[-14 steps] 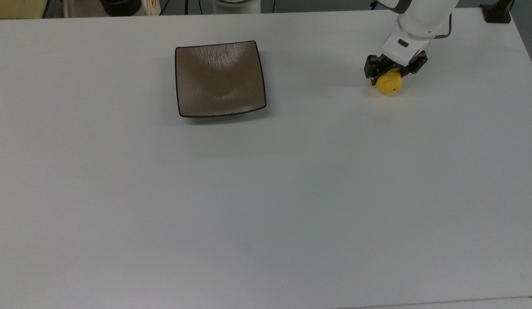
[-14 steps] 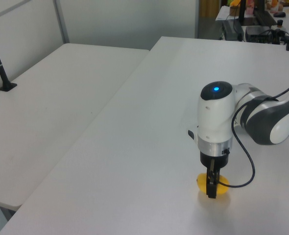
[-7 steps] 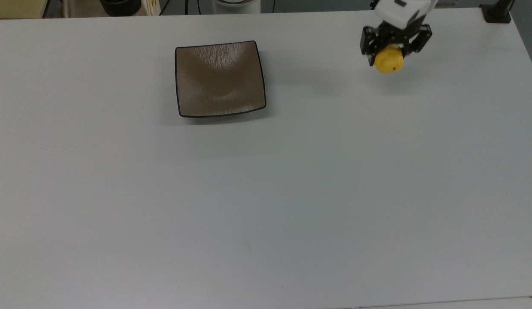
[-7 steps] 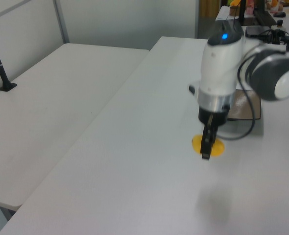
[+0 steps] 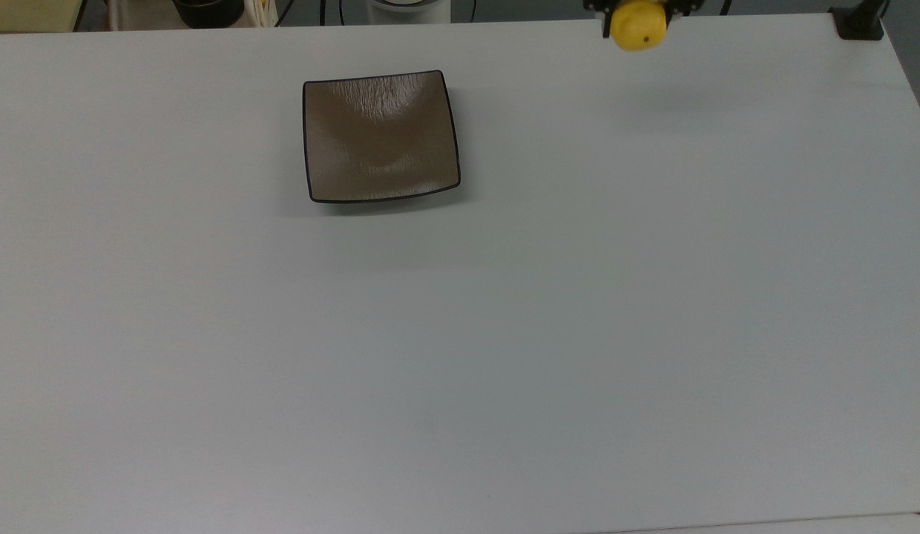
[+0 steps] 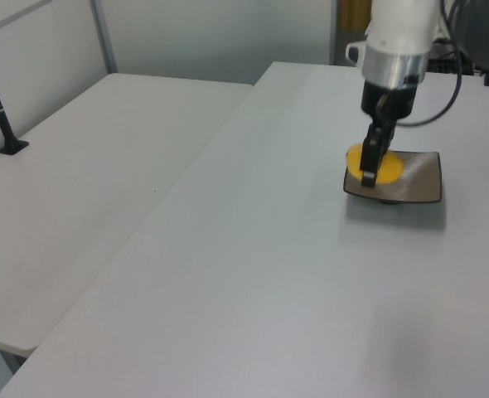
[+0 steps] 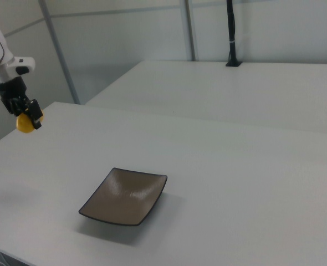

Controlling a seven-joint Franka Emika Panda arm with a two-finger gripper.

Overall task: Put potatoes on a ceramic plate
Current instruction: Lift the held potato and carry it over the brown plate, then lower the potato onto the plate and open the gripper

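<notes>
1. On the near side of the top view, the smooth matte white table (image 5: pixel 504 356) runs bare to its front edge; wide open room on every side of the dish but the far one.
2. Farther in, the square brown-grey glazed ceramic plate (image 5: pixel 380 136) sits flat on the table, thin black rim, corners upturned, faint streaks in the glaze. Nothing on it.
3. At the top view's top edge, right of centre, well apart from the plate, the black two-finger gripper (image 5: pixel 638 18) hangs in the air, clamped on the small smooth bright yellow oval potato (image 5: pixel 638 26), one tiny dark spot showing. A soft shadow lies on the table below.
4. In the right view the gripper (image 7: pixel 26 117) and potato (image 7: pixel 24 124) are clear of the surface, at the right view's left, beyond the plate (image 7: pixel 124 196).
5. In the left view the potato (image 6: pixel 375 165) overlaps the plate (image 6: pixel 410 181) only by line of sight.
6. Beyond: a second white table (image 7: pixel 252 88), pale wall panels, a black post (image 7: pixel 230 33).
</notes>
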